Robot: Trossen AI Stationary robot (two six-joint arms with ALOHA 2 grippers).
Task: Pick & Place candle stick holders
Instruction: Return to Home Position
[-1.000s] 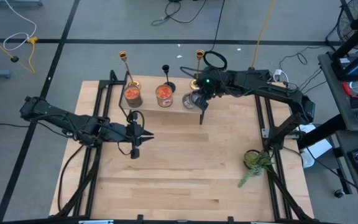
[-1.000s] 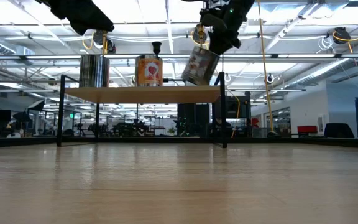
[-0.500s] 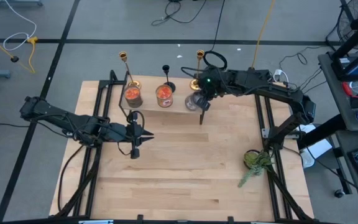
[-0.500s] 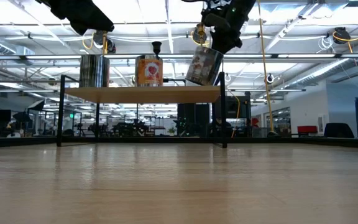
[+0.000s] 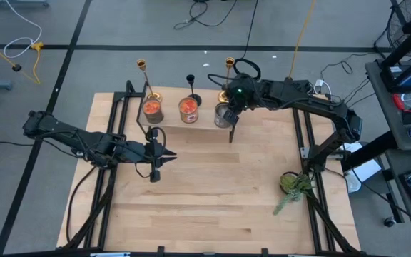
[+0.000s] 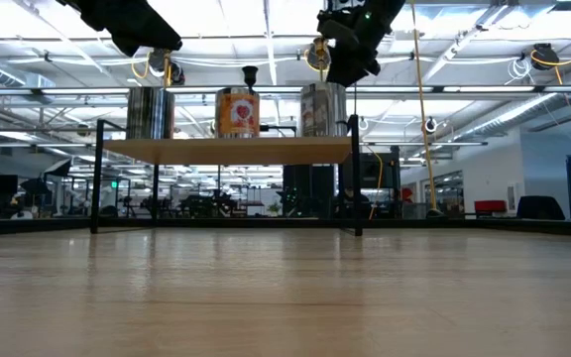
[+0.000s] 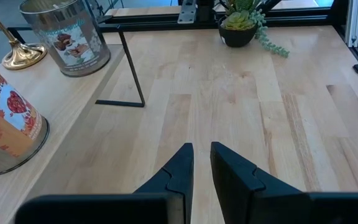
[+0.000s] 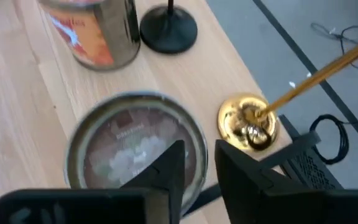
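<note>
My right gripper [image 8: 197, 147] lets go of the rim of the brown candle [image 8: 123, 158], now stood upright beside the gold holder [image 8: 248, 124] for alignment; my left gripper [image 7: 201, 149] waits mid-table, fingers nearly closed and empty.

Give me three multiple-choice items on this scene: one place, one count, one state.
1. The right gripper hangs over: A the potted plant; B the rightmost candle jar; C the floor.
2. The candle stick holders on the shelf number: A two; B three; C four.
3. The rightmost candle jar stands: A upright; B tilted; C upside down.
Key: 1 B, the right wrist view looks into that jar; the left gripper hovers over the table. 2 B, two gold, one black. 3 A, its walls are vertical in the low view.
</note>
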